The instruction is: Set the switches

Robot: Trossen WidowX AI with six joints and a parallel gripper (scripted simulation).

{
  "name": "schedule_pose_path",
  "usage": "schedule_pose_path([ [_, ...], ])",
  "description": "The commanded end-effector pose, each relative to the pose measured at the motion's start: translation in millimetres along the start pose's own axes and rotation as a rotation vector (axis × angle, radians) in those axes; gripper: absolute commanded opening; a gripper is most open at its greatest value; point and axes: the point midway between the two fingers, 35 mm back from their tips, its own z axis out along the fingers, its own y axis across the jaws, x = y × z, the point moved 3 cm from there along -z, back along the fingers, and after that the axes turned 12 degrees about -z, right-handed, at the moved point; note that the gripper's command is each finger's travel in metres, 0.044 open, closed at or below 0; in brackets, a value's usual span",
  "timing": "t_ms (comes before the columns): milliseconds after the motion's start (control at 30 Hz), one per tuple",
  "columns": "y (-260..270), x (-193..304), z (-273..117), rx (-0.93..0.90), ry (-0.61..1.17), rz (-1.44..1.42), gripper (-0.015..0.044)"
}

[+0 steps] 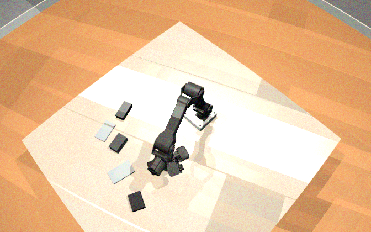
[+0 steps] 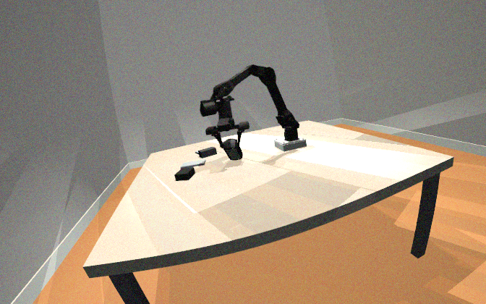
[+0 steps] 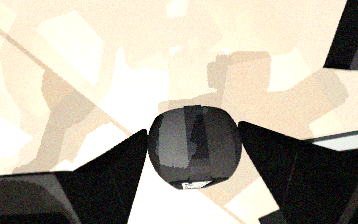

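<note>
The dark grey controller unit (image 2: 234,153) (image 3: 172,142) is held between the two fingertips of my gripper (image 2: 231,146) (image 3: 192,130), which is shut on it. In the exterior view the unit hangs tilted, its lower end close to the bench (image 2: 312,188); whether it touches is unclear. In the wrist view a rounded dark side faces the camera, with a darker band down its middle and a small pale patch at its lower edge. The switch positions and the label squares cannot be read. In the top view the arm hides the unit.
Three dark modules (image 1: 123,110) (image 1: 118,142) (image 1: 136,201) and two pale plates (image 1: 105,131) (image 1: 121,172) lie on the left side of the bench. One plate (image 3: 352,141) shows at the right of the wrist view. The arm's base (image 1: 200,126) (image 2: 290,145) stands behind the gripper.
</note>
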Motion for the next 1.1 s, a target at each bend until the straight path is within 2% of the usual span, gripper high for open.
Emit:
schedule_pose_path([
  [0,-1,2,6,-0.011,0.012,0.013,0.0338],
  [1067,-4,-13,27,-0.011,0.011,0.013,0.0338],
])
